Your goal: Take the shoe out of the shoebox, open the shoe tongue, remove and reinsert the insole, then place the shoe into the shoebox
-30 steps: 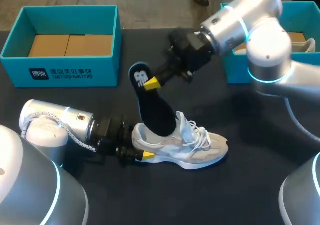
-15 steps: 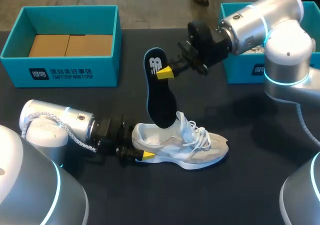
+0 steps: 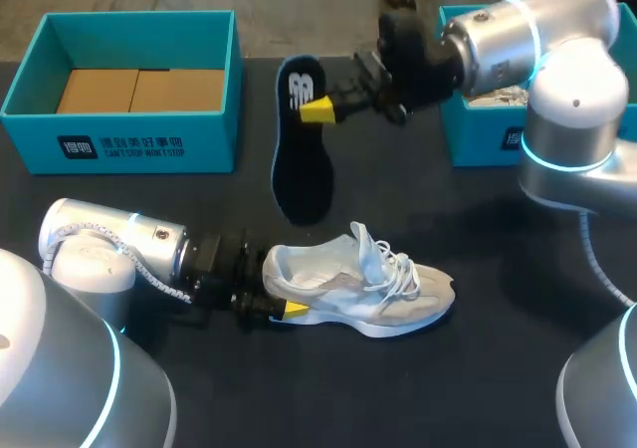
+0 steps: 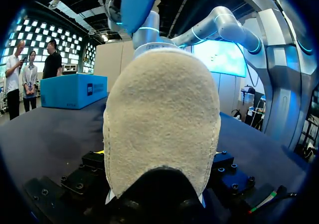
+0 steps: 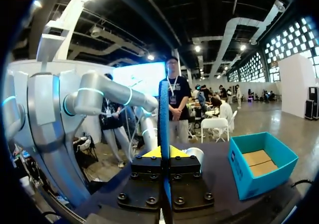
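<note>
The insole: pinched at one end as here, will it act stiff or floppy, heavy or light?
Probably fairly stiff: held near one end by the right gripper, the insole hangs almost straight. Likely light: edge-on in the right wrist view it looks very thin.

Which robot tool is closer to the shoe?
Left. The left tool grips the shoe at its heel; the right tool holds the insole in the air, apart from it.

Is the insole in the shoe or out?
Out: the insole hangs in the air, clear of the shoe, pinched by the right claw.
</note>
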Action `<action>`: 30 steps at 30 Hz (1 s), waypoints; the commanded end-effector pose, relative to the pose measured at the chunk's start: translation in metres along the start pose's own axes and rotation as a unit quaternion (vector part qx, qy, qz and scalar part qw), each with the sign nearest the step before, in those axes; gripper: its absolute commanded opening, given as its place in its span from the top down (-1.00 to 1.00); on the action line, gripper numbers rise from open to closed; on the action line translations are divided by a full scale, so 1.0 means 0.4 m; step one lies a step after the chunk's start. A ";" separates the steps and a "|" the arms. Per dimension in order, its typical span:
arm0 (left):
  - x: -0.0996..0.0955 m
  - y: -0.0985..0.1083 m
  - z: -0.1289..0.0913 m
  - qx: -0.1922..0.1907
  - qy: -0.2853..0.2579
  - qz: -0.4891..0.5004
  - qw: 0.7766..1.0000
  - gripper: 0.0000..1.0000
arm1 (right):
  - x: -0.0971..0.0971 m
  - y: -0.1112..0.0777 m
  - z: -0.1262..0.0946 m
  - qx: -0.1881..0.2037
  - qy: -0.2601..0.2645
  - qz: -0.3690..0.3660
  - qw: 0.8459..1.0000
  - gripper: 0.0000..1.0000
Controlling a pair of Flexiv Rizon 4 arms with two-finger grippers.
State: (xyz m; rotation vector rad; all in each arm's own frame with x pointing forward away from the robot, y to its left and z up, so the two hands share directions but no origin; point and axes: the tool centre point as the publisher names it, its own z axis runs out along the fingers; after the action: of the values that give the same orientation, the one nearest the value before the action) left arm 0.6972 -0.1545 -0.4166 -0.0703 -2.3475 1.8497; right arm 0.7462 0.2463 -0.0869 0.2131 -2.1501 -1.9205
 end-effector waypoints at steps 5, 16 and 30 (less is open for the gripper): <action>0.003 0.007 0.001 0.000 -0.001 0.000 1.000 1.00 | 0.075 0.102 -0.044 0.013 -0.066 0.054 0.996 1.00; 0.003 0.007 0.001 0.000 -0.001 0.000 1.000 1.00 | 0.130 0.154 -0.107 0.049 -0.148 0.097 0.983 1.00; 0.003 0.007 0.001 0.000 -0.001 0.000 1.000 1.00 | 0.135 0.175 -0.126 0.035 -0.167 0.099 0.980 1.00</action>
State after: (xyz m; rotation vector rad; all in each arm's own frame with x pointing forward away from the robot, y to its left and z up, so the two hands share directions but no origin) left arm 0.6973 -0.1545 -0.4167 -0.0703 -2.3475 1.8496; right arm 0.7184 0.1960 -0.0108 -0.2786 -2.3293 -1.8548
